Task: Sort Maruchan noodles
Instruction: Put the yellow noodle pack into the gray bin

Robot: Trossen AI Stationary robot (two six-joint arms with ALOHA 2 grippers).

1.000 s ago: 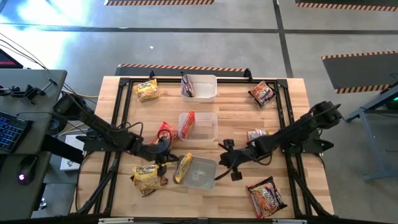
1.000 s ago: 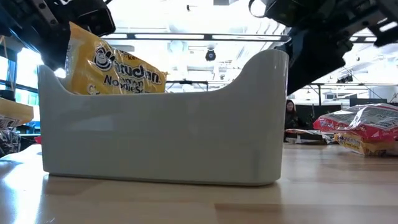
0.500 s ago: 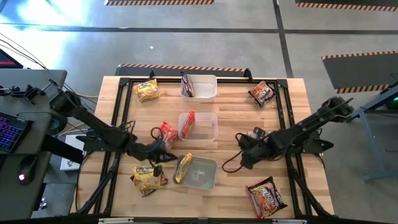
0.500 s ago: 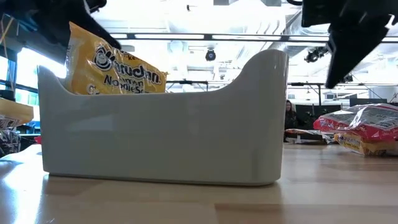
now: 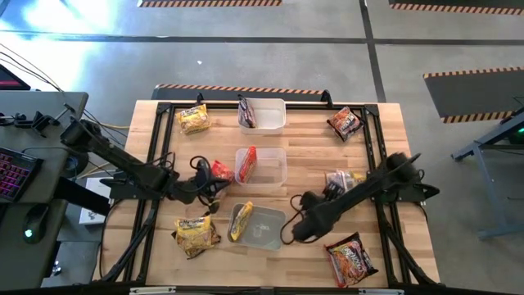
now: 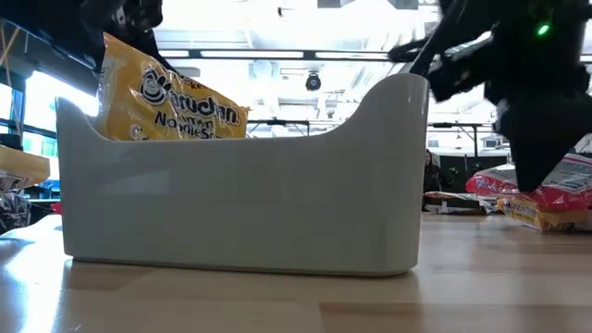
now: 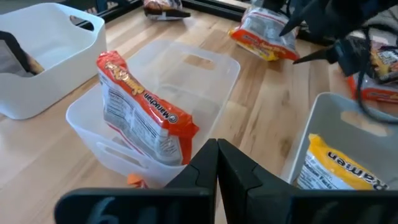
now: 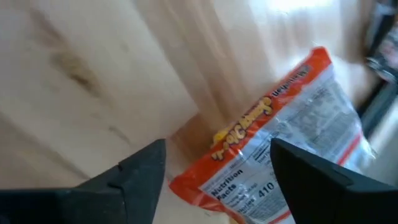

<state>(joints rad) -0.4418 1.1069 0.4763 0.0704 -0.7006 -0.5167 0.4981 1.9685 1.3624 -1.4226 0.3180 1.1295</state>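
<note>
Three tubs, one white, one clear and one grey, stand in a row down the table's middle. The far tub (image 5: 268, 115) holds a dark packet (image 5: 246, 113). A red packet (image 7: 146, 115) stands upright in the middle tub (image 5: 266, 166). A yellow packet (image 6: 171, 104) leans in the near tub (image 5: 266, 228). My left gripper (image 5: 206, 179) is shut, hovering left of the middle tub over a loose red packet (image 5: 220, 170). My right gripper (image 5: 293, 232) is open, just right of the near tub, tipped down. A red packet (image 8: 280, 143) lies flat on the wood ahead of its fingers.
Loose packets lie around the edges: a yellow packet (image 5: 193, 120) at far left, yellow ones (image 5: 195, 236) at near left, a dark red packet (image 5: 345, 123) at far right and another packet (image 5: 340, 179) at right under my right arm. Black frame rails run along both sides.
My left gripper has risen and drawn back from the near tub's yellow packet toward the table's far left, ending beside the middle tub. My right gripper swung back toward the right edge, then came forward again beside the near tub, tipping steeply downward.
</note>
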